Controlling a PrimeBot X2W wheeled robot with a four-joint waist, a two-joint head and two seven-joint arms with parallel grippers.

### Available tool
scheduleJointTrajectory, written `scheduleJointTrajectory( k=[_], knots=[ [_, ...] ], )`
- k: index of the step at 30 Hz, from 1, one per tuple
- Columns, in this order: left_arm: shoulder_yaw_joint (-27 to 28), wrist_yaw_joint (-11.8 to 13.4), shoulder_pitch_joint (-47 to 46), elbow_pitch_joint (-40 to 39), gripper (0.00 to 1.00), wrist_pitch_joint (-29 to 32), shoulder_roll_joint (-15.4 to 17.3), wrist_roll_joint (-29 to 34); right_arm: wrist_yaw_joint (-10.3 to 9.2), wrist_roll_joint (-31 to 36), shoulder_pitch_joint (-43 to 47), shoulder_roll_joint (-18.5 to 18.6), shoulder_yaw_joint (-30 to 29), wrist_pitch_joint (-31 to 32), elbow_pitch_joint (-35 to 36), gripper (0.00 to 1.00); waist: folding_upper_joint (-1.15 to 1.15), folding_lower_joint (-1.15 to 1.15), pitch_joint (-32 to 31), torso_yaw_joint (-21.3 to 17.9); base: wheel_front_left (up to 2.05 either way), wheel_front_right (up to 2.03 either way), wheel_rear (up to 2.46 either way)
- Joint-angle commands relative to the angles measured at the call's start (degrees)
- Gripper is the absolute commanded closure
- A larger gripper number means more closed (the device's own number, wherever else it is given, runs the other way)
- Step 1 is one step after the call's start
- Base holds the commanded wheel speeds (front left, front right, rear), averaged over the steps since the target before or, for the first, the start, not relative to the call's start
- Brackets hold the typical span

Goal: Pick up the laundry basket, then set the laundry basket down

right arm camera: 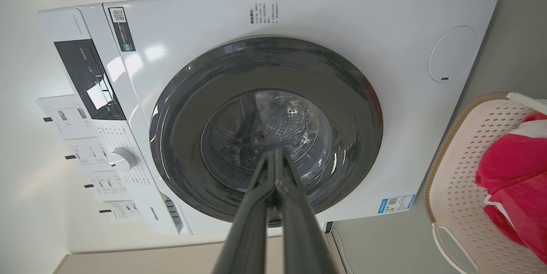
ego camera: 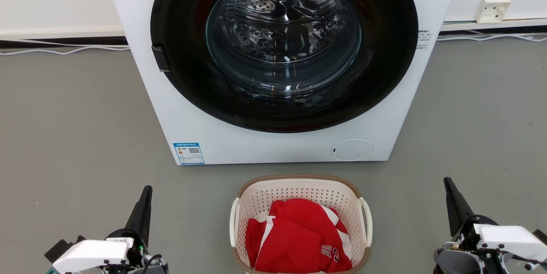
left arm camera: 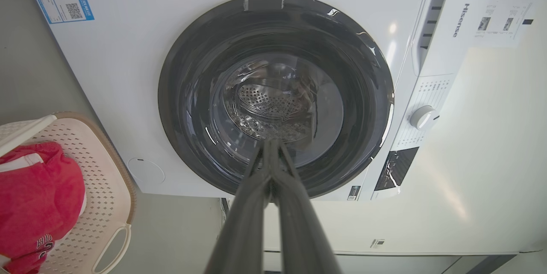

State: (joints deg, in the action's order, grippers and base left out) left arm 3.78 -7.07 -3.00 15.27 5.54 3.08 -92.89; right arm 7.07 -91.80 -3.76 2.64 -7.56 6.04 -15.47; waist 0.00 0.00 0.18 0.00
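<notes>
Left gripper point(ego camera: 146, 195) at lower left, right gripper point(ego camera: 448, 186) at lower right: both clenched, empty, fingers pointing up-frame. Laundry basket point(ego camera: 299, 189) stands bottom centre between them, well apart from both.

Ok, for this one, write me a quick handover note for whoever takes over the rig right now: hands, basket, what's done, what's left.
Left hand: shut, empty, low on the left, touching nothing.
Right hand: shut, empty, low on the right, touching nothing.
Laundry basket: on the floor in front of the washing machine, between the two hands, red garment inside; both side handles free.
Done: nothing; the basket is not yet picked up.
Left: grasp it, lift it, set it down.
</notes>
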Motion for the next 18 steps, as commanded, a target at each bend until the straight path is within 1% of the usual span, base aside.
scheduleJointTrajectory(
  k=[1,18],
  knots=[
    [1.9,-0.4,-3.1,-1.2,1.00,0.3,0.4,0.0,0.42,-0.3,-2.4,0.2,1.0,0.5,1.5,1.00,0.00,0.00,0.0,0.0,0.00,0.00,0.00],
    [2.1,-0.4,-3.1,-1.2,1.00,0.4,0.3,0.2,0.42,-0.3,-2.4,0.2,1.0,0.5,1.5,1.00,0.00,0.00,0.0,0.0,0.00,0.00,0.00]
  ],
)
